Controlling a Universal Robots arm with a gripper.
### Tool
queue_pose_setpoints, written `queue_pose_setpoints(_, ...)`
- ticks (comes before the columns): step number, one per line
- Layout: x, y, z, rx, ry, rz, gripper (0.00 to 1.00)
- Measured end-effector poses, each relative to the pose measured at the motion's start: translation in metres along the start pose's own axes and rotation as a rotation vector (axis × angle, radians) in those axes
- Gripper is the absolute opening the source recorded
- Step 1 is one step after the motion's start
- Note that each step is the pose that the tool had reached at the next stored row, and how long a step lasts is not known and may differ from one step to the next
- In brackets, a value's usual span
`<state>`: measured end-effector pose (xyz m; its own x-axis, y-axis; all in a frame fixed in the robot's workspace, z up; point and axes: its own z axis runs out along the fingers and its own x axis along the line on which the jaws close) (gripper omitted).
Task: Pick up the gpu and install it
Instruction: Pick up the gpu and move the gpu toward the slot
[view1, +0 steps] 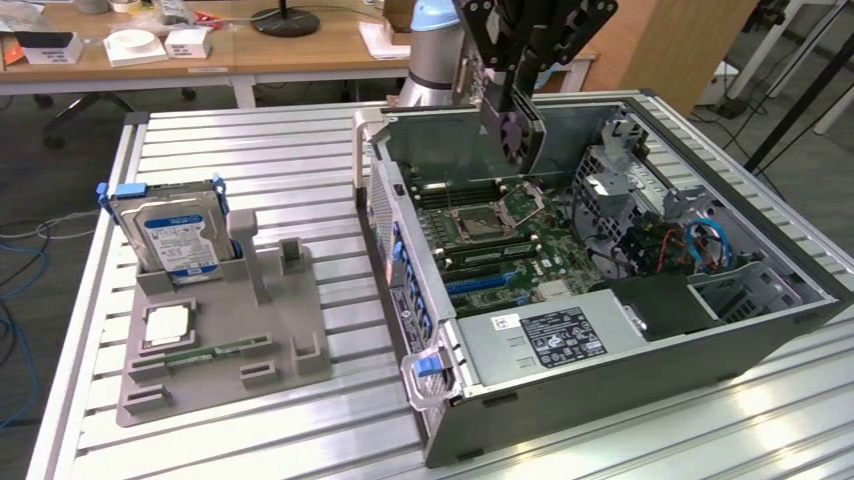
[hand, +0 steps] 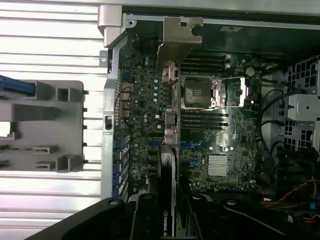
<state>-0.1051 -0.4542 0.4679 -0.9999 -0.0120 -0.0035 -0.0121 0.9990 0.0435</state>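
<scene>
Over the computer case (view1: 627, 365), part-closed jaws of the gripper (view1: 523, 85) pinch the gpu (view1: 515, 135).

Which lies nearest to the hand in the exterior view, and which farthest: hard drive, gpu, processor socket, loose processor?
1. gpu, held in the hand above the case.
2. processor socket, inside the case, below the hand.
3. hard drive, upright on the grey tray, the exterior view's left.
4. loose processor, flat on that tray, nearer the camera.

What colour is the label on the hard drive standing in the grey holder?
Blue and white label; best seen in the exterior view.
</scene>
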Motion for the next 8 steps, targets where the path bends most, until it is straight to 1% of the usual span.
queue_pose_setpoints(8,-0.0073,-0.0001,0.0000,0.0000,0.0000,0.000,0.26)
